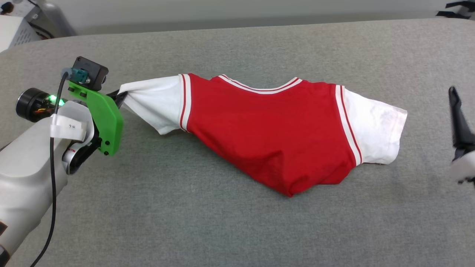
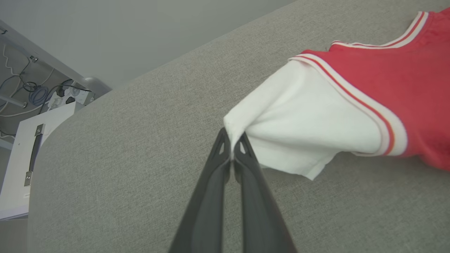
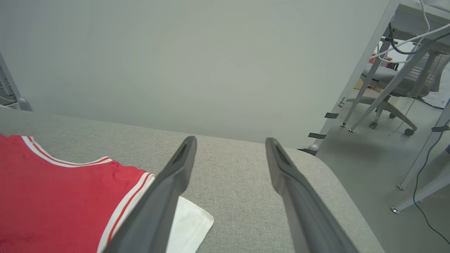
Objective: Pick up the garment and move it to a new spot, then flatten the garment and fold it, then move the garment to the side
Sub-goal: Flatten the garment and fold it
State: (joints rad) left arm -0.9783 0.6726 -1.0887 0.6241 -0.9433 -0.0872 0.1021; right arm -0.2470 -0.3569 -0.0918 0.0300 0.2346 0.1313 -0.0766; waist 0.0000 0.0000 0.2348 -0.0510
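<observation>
The garment, a red jersey T-shirt with white sleeves and red-white striped trim, lies spread across the grey table, its lower body bunched toward the front. My left gripper is shut on the tip of the white sleeve at the shirt's left end, and that sleeve is drawn taut and lifted off the table. In the head view the left gripper sits behind a green bracket. My right gripper stands open above the table, beside the other white sleeve. One of its dark fingers shows at the right edge.
The grey padded table runs wide, with bare cloth in front of and behind the shirt. Its right end drops off to a floor with desk legs and an office chair. A white cabinet and cables stand beyond the left end.
</observation>
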